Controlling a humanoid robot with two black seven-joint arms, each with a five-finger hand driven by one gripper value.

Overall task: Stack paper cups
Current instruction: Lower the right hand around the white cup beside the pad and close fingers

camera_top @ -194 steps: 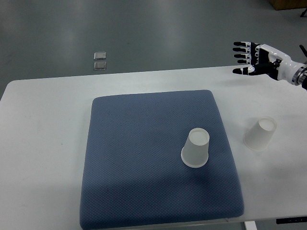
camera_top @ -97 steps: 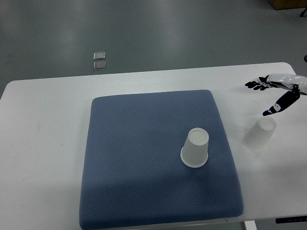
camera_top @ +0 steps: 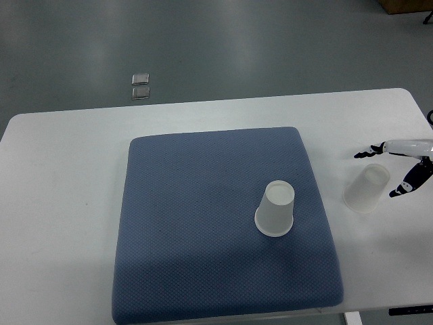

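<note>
One white paper cup (camera_top: 276, 209) stands upside down on the blue mat (camera_top: 203, 217), right of its middle. A second white paper cup (camera_top: 367, 187) stands upside down on the white table, just right of the mat. My right hand (camera_top: 383, 170) comes in from the right edge. Its fingers are spread to either side of this second cup's top. A black fingertip (camera_top: 363, 154) lies above the cup and the thumb tip (camera_top: 398, 192) to its right. The hand holds nothing. The left arm is out of view.
The white table (camera_top: 61, 169) runs around the mat, with its far edge at the top and its right edge near my hand. Two small square floor fittings (camera_top: 141, 86) lie beyond the table on the grey floor.
My right hand has come down and toward me from above the table's far right corner, arriving with spread fingers around the top of the right-hand cup. Both cups stay in place.
</note>
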